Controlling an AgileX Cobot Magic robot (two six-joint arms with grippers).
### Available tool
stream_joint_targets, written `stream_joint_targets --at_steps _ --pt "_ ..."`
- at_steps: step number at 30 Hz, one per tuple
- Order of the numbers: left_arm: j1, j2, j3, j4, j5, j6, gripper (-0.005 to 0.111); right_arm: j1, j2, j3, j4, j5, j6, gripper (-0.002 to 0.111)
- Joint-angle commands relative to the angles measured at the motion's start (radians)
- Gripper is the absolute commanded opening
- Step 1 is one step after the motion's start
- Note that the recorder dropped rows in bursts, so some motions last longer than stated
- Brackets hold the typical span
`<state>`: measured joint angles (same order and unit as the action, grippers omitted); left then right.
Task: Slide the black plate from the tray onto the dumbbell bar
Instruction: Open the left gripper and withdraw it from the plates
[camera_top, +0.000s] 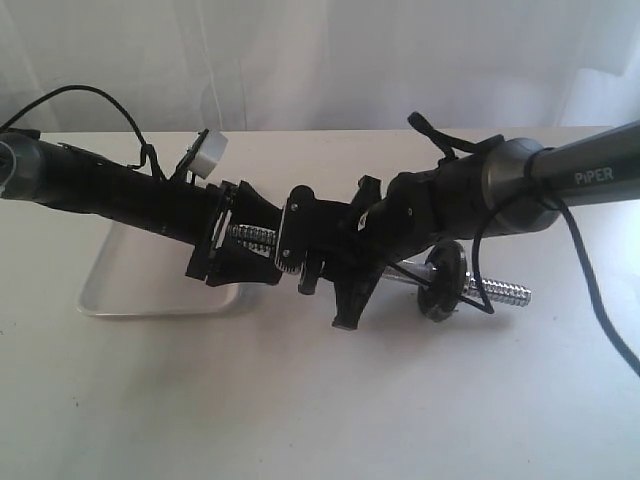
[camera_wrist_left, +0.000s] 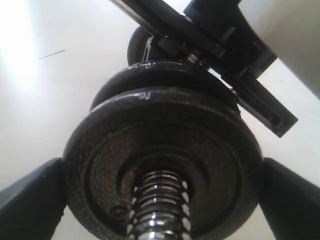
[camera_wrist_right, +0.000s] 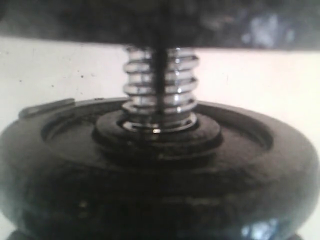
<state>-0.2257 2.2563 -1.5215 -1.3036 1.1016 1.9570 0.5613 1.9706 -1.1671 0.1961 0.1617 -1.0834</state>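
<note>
The tray (camera_top: 112, 300) lies on the worktop (camera_top: 300, 400), partly hidden under the left arm. The plate (camera_wrist_left: 205, 165), black and rough-faced with a raised rim, sits off it, threaded on the bar (camera_top: 505, 292) against a second disc (camera_wrist_left: 160, 75). The left pincer (camera_wrist_left: 161, 197) is open near the plate. The right pincer (camera_top: 335, 265): cannot tell.

The right arm (camera_top: 430, 205) hides much of the dumbbell bar (camera_top: 505, 292), the left arm (camera_top: 100, 190) part of the tray (camera_top: 150, 285).
</note>
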Motion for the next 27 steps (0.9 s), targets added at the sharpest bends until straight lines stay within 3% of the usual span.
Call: stream_joint_targets --at_steps 1,11,27 --pt "-0.008 -0.012 -0.004 -0.082 0.087 0.039 0.100 0.002 -0.043 -0.029 0.013 -0.229 0.014 0.000" --pt "-0.005 -0.012 -0.004 0.058 -0.003 -0.014 0.104 0.002 0.020 -0.029 0.013 -0.206 0.014 0.000" --pt "-0.004 -0.076 -0.004 0.127 -0.113 -0.037 0.104 0.002 0.056 -0.029 0.013 -0.189 0.014 0.000"
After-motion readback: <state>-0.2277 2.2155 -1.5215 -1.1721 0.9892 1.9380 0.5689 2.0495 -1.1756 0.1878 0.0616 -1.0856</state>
